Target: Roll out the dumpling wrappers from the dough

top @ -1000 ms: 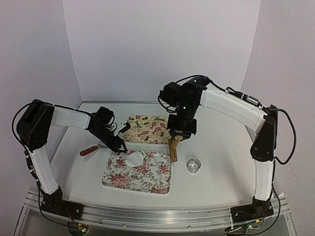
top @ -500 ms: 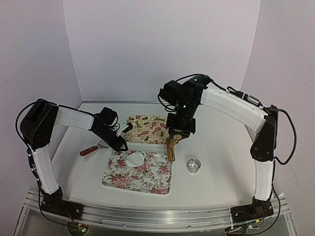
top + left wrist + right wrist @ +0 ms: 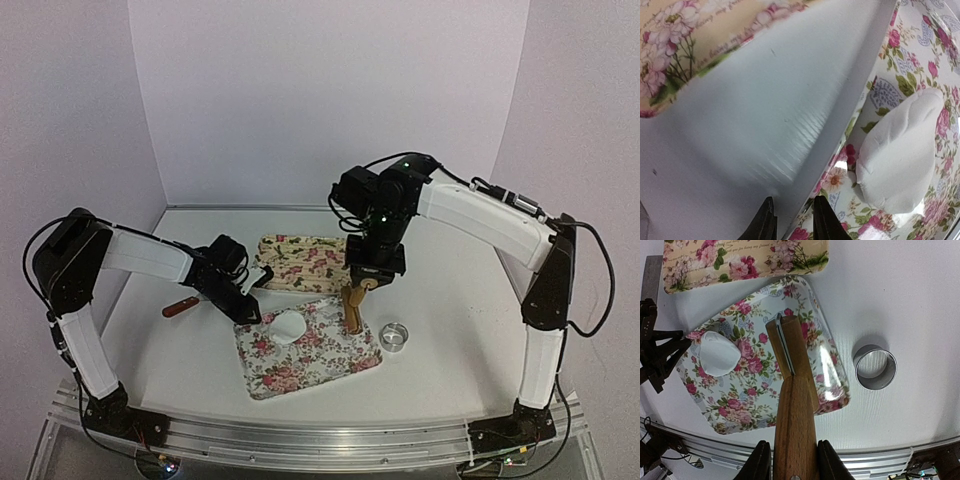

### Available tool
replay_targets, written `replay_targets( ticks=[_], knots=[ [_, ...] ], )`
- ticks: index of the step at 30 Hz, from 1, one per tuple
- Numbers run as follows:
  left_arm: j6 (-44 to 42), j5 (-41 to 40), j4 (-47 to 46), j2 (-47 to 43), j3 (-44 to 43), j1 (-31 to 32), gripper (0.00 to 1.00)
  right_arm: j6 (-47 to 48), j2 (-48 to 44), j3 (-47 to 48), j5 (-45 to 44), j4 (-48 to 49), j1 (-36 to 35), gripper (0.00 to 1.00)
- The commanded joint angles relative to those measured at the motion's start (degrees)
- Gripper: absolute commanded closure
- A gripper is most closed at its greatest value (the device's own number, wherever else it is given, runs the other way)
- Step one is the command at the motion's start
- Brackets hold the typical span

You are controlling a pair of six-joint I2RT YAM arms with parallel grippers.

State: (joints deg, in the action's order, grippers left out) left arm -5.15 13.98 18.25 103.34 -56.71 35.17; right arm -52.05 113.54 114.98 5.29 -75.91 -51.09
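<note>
White dough (image 3: pixel 717 354), pink-floral tray (image 3: pixel 752 407), brown roller (image 3: pixel 796 400)

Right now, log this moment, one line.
left gripper: shut on near flowered tray rim | right gripper: holds wooden tool over tray | dough: lump on tray

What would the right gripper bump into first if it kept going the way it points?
Probably the tray. The right gripper holds a wooden tool whose tip points at the tray's flowered floor, beside the dough, not at it. How much gap is left, I cannot tell.
</note>
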Motion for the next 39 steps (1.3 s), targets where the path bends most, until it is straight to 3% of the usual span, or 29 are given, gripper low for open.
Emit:
replay_targets(
  ticks=[1,10,18,26,39],
  knots=[
    [11.4,-2.5,5.0,-2.8,3.0,5.2,0.77,2.8,-4.4,-0.1,2.4,0.9,-0.1,1.00],
    [30.3,-1.5,2.9,-3.1,5.3,19.3,0.79,5.9,-10.2,-7.2,5.3,5.0,-0.1,1.00],
    [43.7,-3.9,3.4,-5.0,5.4,27.3,0.76,3.9,-18.6,-21.3,9.2,12.5,-1.1,1.00],
    [38.4,-6.6,5.6,-5.1,1.6,27.2,0.70,0.9,-20.8,-28.8,11.1,23.5,-3.9,1.00],
    [28.6,0.6,0.5,-7.0,6.0,20.5,0.74,-1.4,-8.3,-22.9,5.7,28.1,-10.1,1.00]
  ],
)
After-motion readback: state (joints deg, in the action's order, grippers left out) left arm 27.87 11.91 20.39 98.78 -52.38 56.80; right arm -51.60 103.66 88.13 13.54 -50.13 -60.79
